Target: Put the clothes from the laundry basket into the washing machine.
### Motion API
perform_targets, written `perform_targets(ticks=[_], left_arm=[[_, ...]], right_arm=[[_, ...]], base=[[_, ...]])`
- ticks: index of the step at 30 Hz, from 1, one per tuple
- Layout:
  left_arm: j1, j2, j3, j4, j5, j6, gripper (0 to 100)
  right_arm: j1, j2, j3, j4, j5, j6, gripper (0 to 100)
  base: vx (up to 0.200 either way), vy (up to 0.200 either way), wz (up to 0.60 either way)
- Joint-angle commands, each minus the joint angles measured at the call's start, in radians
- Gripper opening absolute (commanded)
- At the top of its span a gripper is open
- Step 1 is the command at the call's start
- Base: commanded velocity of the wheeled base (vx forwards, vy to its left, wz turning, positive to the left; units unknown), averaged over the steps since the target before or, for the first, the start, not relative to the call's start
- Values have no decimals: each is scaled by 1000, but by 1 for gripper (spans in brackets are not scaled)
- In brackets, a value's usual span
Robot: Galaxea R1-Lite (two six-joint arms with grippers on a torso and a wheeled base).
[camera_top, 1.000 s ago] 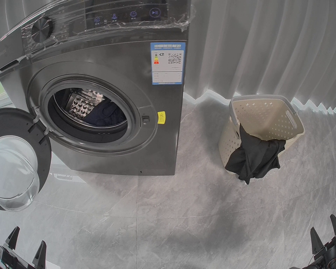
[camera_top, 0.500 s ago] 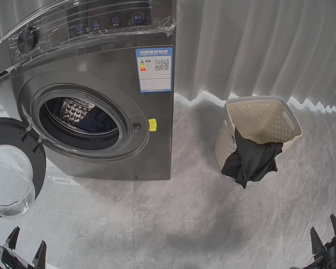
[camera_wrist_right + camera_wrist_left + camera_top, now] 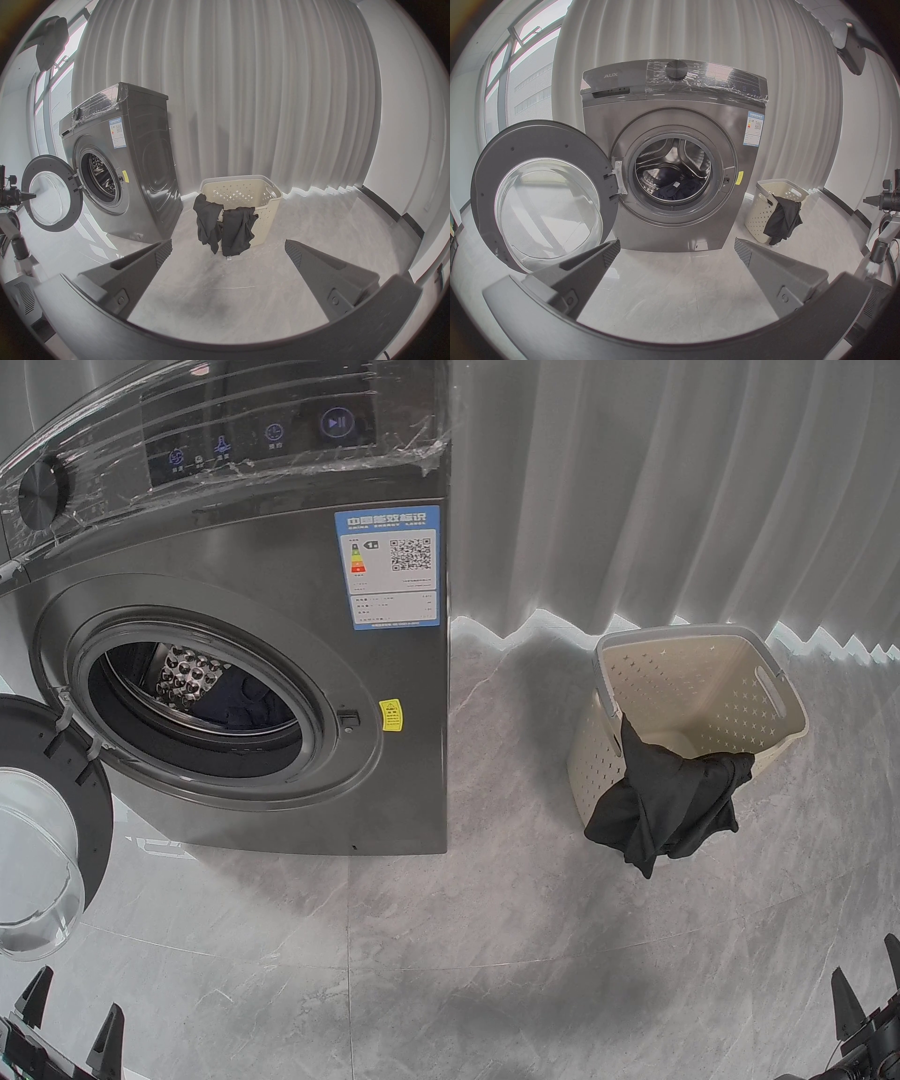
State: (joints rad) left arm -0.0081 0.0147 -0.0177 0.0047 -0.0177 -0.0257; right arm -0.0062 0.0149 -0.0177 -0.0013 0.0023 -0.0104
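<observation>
A grey front-loading washing machine (image 3: 281, 547) stands at the left with its round door (image 3: 42, 829) swung open. Dark clothes (image 3: 239, 705) lie inside the drum (image 3: 674, 171). To its right a cream laundry basket (image 3: 703, 669) sits on the floor, and a black garment (image 3: 666, 801) hangs over its near rim. The same black garment (image 3: 225, 227) drapes down the basket's front (image 3: 260, 190) in the right wrist view. My left gripper (image 3: 73, 1012) is low at the near left, open and empty. At the near right, my right gripper (image 3: 864, 979) is also open and holds nothing. Both are far from the basket.
White curtains (image 3: 675, 482) hang behind the basket and machine. Grey tiled floor (image 3: 487, 941) stretches open between me, the machine and the basket. The open door juts out over the floor at the left. A dark skirting runs along the wall (image 3: 389, 206) on the right.
The whole head picture has shifted: machine and basket sit further left and lower, so the camera moved. Both grippers have moved level and stay open.
</observation>
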Motion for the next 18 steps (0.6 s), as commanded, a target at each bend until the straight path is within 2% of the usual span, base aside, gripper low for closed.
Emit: perform_targets(ticks=[1, 4, 12, 18], left_arm=[[0, -15, 18, 0, 1, 0, 100], [-1, -15, 18, 0, 1, -2, 100], [-1, -15, 18, 0, 1, -2, 100], [-1, -15, 18, 0, 1, 1, 100]], right_arm=[[0, -6, 18, 0, 1, 0, 100], [0, -6, 18, 0, 1, 0, 100], [2, -6, 18, 0, 1, 0, 100], [0, -6, 18, 0, -1, 0, 100]], base=[[0, -200, 0], [0, -200, 0], [0, 0, 0], [0, 0, -600]])
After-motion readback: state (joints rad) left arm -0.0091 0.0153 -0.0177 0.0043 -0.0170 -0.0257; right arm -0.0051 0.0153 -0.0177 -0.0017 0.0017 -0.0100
